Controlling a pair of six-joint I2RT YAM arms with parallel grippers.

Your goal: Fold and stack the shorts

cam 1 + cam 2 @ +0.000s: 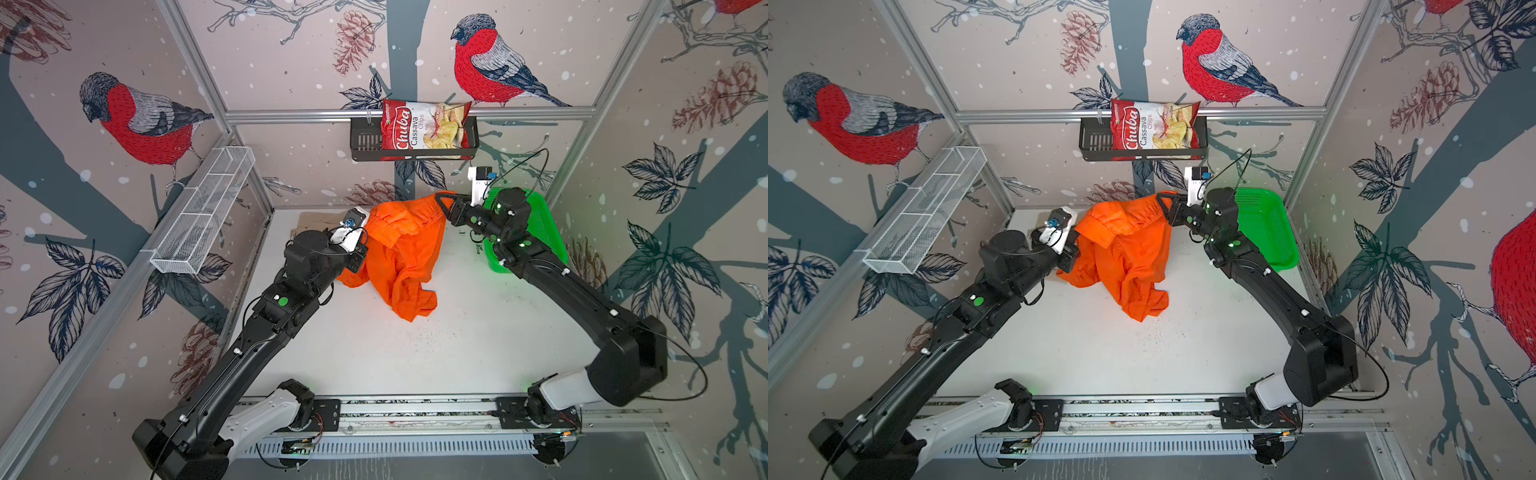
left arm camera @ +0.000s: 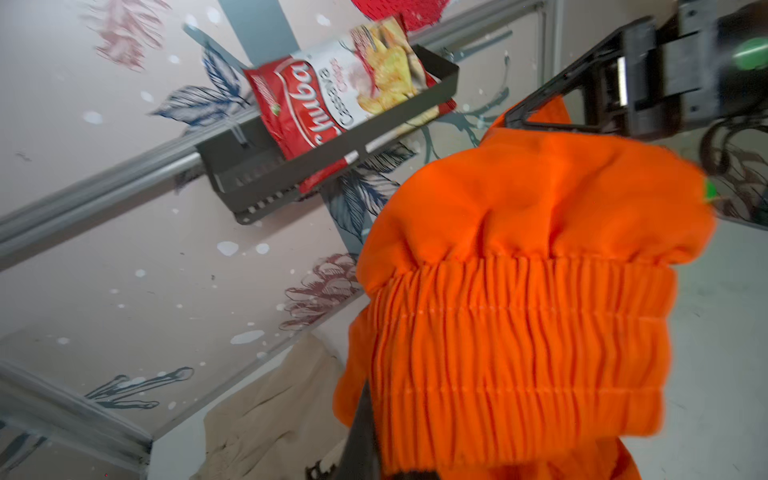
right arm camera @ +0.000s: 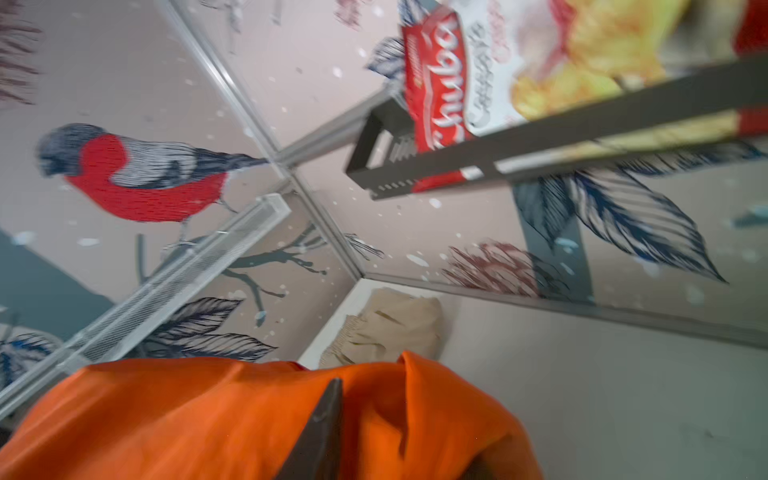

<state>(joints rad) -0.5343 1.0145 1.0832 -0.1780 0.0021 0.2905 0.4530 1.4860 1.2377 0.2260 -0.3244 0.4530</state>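
**Top views.** The orange shorts (image 1: 403, 253) (image 1: 1125, 249) hang bunched between the two arms, just beside the green basket (image 1: 544, 232). Their upper edge is raised off the bench (image 1: 415, 353), and the lower folds trail onto it.

The right gripper (image 1: 441, 201) sits at the end of the raised edge nearest the basket. The left gripper (image 1: 360, 258) sits at the end away from the basket, with its tips buried in cloth.

The beige shorts (image 1: 311, 222) lie flat on the bench beyond the orange pair from the basket, against the back wall. They are partly hidden by the left arm's camera. A chip bag (image 1: 424, 124) stands in a black shelf (image 1: 365, 141) on the back wall.

**Left wrist view.** The gathered orange waistband (image 2: 519, 340) fills the near field. One dark jaw shows beneath it, and the jaws are together, clamped on the orange shorts. The right gripper (image 2: 515, 120) meets the far end of the cloth. The beige shorts (image 2: 270, 415) lie on the bench behind.

**Right wrist view.** The picture is blurred. Orange cloth (image 3: 208, 415) drapes across one dark jaw. I cannot tell whether these jaws pinch the cloth or stand apart. The beige shorts (image 3: 390, 328) lie on the bench near the back wall, clear of the orange pair.
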